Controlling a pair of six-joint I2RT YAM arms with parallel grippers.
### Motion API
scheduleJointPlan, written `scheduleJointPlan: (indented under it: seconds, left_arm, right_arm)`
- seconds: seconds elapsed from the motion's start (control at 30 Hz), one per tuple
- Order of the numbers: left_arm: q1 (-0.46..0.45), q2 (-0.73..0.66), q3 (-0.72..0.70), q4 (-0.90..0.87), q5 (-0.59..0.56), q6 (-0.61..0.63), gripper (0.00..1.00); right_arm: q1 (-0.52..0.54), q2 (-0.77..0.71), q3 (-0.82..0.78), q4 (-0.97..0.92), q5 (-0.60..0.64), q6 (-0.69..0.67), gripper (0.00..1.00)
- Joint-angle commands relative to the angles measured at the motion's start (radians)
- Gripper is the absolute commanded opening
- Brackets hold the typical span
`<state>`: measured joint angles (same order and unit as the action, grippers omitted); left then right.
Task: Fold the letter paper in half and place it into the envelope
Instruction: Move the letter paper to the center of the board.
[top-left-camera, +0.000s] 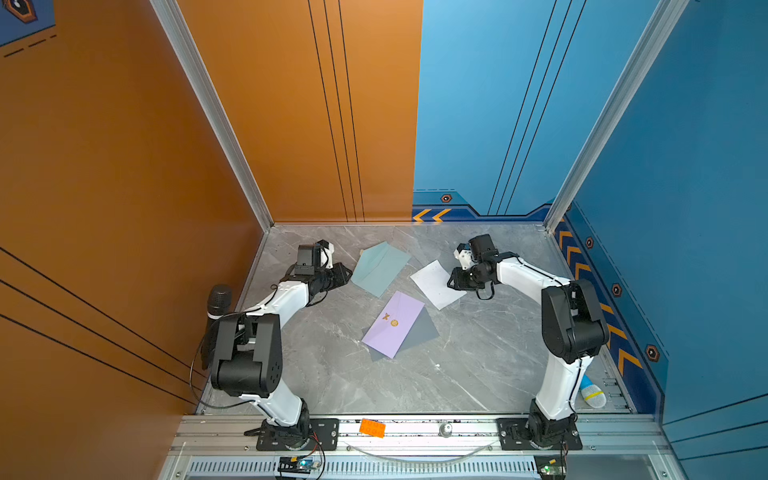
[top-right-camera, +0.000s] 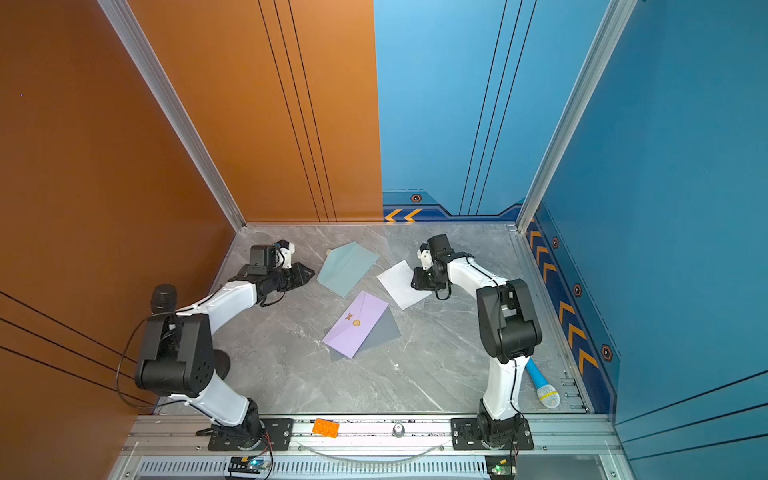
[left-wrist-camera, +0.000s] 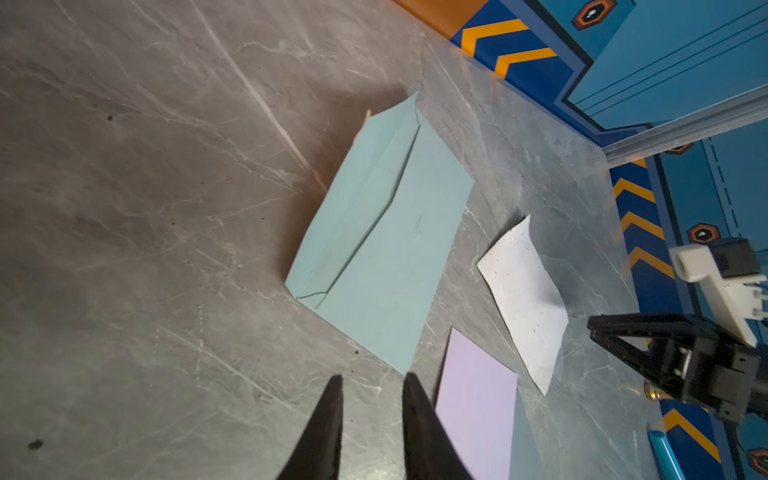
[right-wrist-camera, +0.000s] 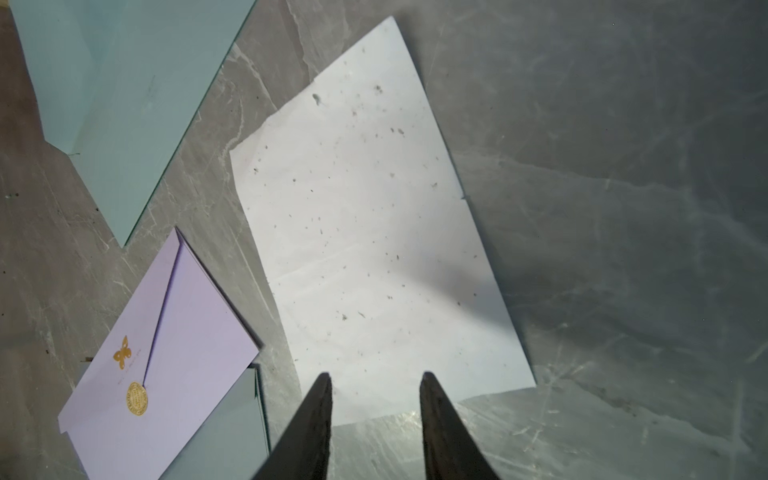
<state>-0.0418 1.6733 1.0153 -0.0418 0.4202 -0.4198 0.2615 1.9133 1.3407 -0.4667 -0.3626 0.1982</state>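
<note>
The white speckled letter paper (top-left-camera: 432, 282) (top-right-camera: 397, 282) (right-wrist-camera: 374, 232) lies flat on the grey table, with a faint crease across its middle. A pale teal envelope (top-left-camera: 380, 268) (top-right-camera: 347, 268) (left-wrist-camera: 382, 249) lies to its left, with its flap side up. A lilac envelope (top-left-camera: 392, 324) (top-right-camera: 357, 324) (right-wrist-camera: 166, 365) with a gold seal lies nearer the front. My right gripper (right-wrist-camera: 377, 376) (top-left-camera: 449, 284) hangs open over the paper's near edge and holds nothing. My left gripper (left-wrist-camera: 374, 378) (top-left-camera: 348, 273) is open a little beside the teal envelope's corner, and it is empty.
A grey-blue sheet (top-left-camera: 422, 332) (right-wrist-camera: 224, 432) sticks out from under the lilac envelope. A black microphone (top-left-camera: 219, 301) stands by the left wall. A blue microphone (top-right-camera: 544, 388) lies at the front right, behind the right arm. An orange block (top-left-camera: 372, 428) sits on the front rail.
</note>
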Motion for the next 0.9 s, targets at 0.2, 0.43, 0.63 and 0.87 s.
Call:
scheduleJointPlan:
  seconds: [0.2,0.43,0.63,0.87]
  left_arm:
    - [0.016,0.181,0.148,0.026,0.079,0.009,0.27]
    - [0.001,0.247,0.180,0.042,0.119,-0.014,0.27]
    - [-0.079,0.205,0.159,0.071,0.129,-0.023,0.27]
    - [-0.200,0.240,0.204,0.083,0.118,-0.038,0.28]
  right_arm:
    - [0.005,0.023,0.024,-0.041,-0.023,-0.015,0.39]
    - [0.017,0.020,-0.003,-0.039,-0.002,-0.013,0.40]
    - [0.025,0.030,-0.010,-0.029,-0.003,-0.005,0.40]
    - [0.033,0.054,-0.025,0.003,-0.012,0.023,0.40]
